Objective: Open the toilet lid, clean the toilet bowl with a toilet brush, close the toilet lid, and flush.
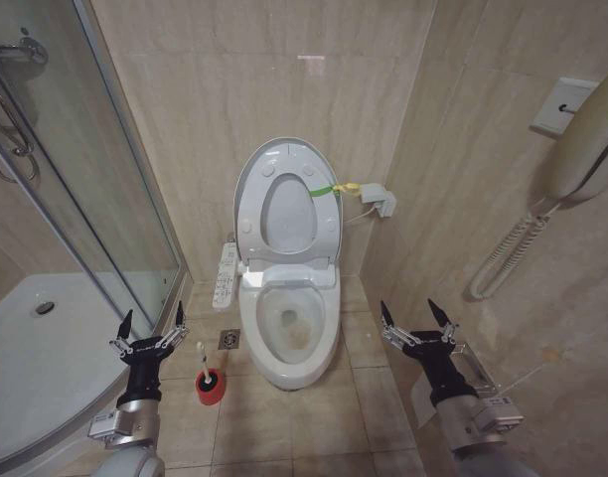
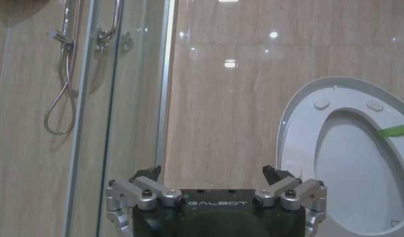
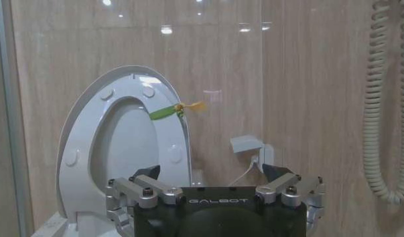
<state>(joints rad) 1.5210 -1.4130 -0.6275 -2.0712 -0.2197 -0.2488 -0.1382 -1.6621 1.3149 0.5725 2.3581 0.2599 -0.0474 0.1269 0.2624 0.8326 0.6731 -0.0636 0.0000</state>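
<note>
The large glossy white plastic toilet lid (image 1: 252,184) already stands raised against the beige tiled wall (image 1: 205,89), with the white ring-shaped seat (image 1: 289,211) tipped up against it, so the opening step looks finished and the cleaning step is the one in hand. The white ceramic oval toilet bowl (image 1: 329,333) lies uncovered, water showing at its bottom. The small toilet brush with its thin white stick handle (image 1: 202,355) sits untouched in its round red cup-shaped holder (image 1: 210,387) on the tiled floor (image 1: 284,422), just beside the bowl on the robot's left. The left hand (image 1: 152,325) hovers a little to the left of that handle, fingers spread wide, empty and touching nothing. The right hand (image 1: 416,316) hangs to the right of the bowl, equally wide open and empty. By my judgement, the next move calls for the left hand to come over the slim handle and close on it squarely, since so thin a stick could slip or tip the holder.
</note>
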